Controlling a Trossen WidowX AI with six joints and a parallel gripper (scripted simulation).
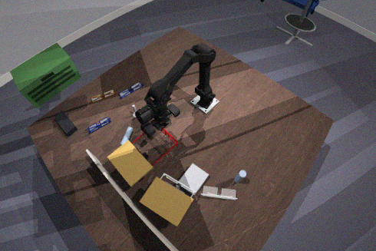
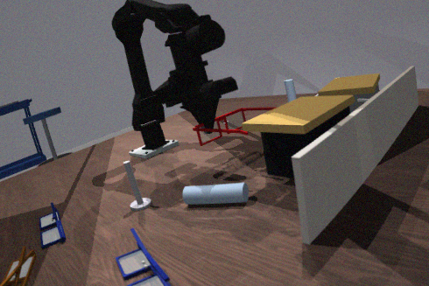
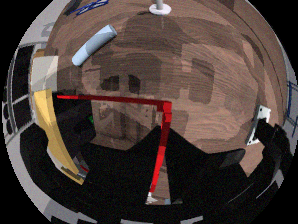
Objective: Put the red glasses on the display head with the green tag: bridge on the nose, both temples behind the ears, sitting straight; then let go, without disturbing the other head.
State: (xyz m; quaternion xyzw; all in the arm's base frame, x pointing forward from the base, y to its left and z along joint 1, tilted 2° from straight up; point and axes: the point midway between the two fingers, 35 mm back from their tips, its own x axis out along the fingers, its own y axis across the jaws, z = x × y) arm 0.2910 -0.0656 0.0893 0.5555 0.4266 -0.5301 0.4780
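Observation:
My gripper [image 1: 155,129] [image 2: 209,127] [image 3: 161,129] is shut on the red glasses [image 1: 166,153] [image 2: 258,108] [image 3: 113,99] and holds them above the table, temples open and pointing away from me. They hang right beside the nearer of two yellow-topped dark display heads [image 1: 130,162] [image 2: 302,113] [image 3: 47,123]. The red frame almost reaches its edge. The second head [image 1: 166,200] [image 2: 350,83] stands behind it. I cannot make out which head has the green tag. The heads' faces are hidden from these views.
A long white board [image 1: 123,195] [image 2: 355,148] stands beside the heads. A pale blue cylinder [image 1: 127,134] [image 2: 214,193] [image 3: 93,44] lies near a white peg [image 1: 133,110] [image 2: 133,184]. Blue glasses [image 1: 97,125] [image 2: 140,263], orange glasses [image 1: 103,96] and white glasses [image 1: 219,193] lie around.

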